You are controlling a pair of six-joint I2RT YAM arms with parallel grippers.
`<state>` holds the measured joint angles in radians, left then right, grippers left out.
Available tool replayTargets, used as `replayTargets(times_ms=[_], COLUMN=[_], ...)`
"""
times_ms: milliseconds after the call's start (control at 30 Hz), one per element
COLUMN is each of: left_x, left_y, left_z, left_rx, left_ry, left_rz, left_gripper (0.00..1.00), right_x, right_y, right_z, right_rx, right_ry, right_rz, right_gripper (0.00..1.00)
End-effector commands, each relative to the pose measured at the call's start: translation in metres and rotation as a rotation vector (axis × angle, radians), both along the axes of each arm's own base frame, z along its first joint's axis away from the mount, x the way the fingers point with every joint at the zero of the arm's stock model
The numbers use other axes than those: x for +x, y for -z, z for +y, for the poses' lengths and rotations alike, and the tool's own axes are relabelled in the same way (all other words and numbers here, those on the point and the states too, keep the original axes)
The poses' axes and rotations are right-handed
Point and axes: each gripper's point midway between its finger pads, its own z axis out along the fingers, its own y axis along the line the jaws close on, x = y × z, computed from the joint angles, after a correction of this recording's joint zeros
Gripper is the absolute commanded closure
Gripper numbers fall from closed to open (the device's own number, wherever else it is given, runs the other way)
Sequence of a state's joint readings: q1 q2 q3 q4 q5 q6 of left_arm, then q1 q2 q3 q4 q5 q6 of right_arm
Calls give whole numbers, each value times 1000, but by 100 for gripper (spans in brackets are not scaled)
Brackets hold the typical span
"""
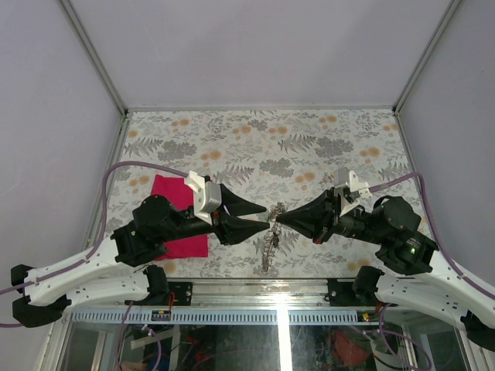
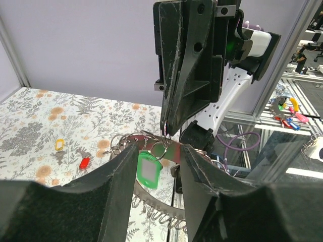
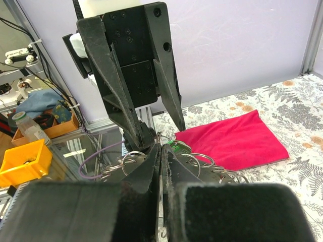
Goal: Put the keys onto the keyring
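Holding steady mattered: my right claw (image 1: 278,219) pinched the keyring (image 1: 268,246); my left claw (image 1: 264,219) stood spread around the green key (image 2: 150,170), about to close on the keyring.

The keyring (image 1: 269,241), a thin silver chain bunched with several wire rings (image 2: 122,141), is held up over the table's near side, its top loop pinched in the closed jaws of the right gripper (image 2: 165,130). A green-headed key (image 2: 149,169) dangles from the bunch. A pale yellow key (image 2: 59,145) and a red key (image 2: 84,163) lie flat on the table, apart from each other.
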<state>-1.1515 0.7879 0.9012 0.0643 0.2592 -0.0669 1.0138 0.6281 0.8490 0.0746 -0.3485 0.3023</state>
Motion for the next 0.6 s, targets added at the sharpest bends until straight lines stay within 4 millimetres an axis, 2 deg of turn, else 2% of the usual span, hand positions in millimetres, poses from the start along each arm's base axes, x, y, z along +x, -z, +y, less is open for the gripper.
replayTargets(times_ms=[0,133,567], left_x=[-1,-3,-1], left_y=[-25,-25,-12], left_z=[-4,-9,-17], left_rx=[-109,-108,-70], left_ry=[9,32,39], left_rz=[-12,-10,12], left_gripper=[60,63,85], right_x=[-1,0,-1], right_y=[-38,-37,-40], right_z=[-7,-7,-12], right_rx=[124,123,137], right_ry=[20,21,32], right_rz=[-85,-83,-93], right_gripper=[100,100,100])
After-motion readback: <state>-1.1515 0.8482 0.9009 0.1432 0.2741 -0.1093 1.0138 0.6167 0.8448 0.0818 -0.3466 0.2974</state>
